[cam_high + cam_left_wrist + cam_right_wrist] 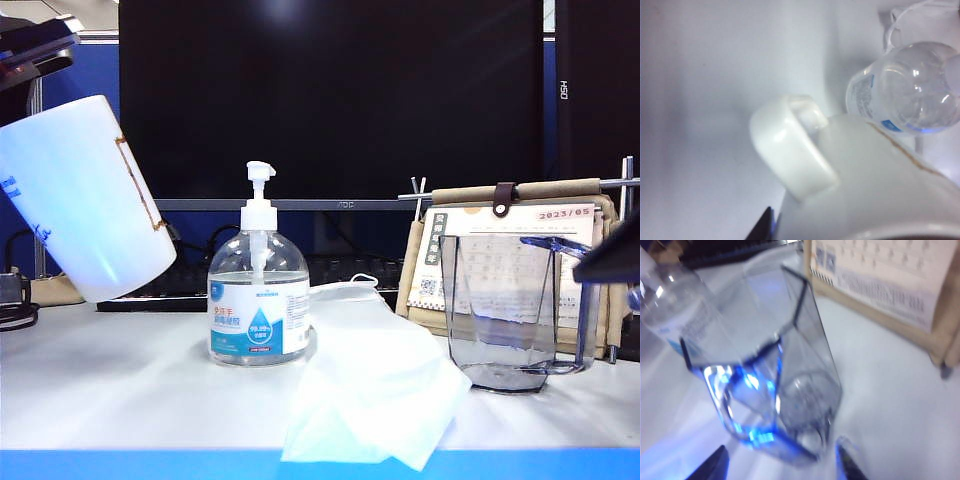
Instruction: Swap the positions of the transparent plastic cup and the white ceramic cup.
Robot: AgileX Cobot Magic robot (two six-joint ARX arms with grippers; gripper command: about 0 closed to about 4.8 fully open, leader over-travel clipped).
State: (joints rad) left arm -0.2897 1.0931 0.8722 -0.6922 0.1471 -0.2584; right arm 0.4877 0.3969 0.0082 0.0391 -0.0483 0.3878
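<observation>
The white ceramic cup (85, 195) is hanging in the air at the far left of the scene, clear of the table and tilted. It is a plain tapered mug showing a thin brown rectangular outline, small blue print and a thick handle (790, 145). The transparent plastic cup (505, 315) is standing upright on the table at the right. It is showing clear, blue-grey faceted walls, a thick base and a handle (732, 405).
</observation>
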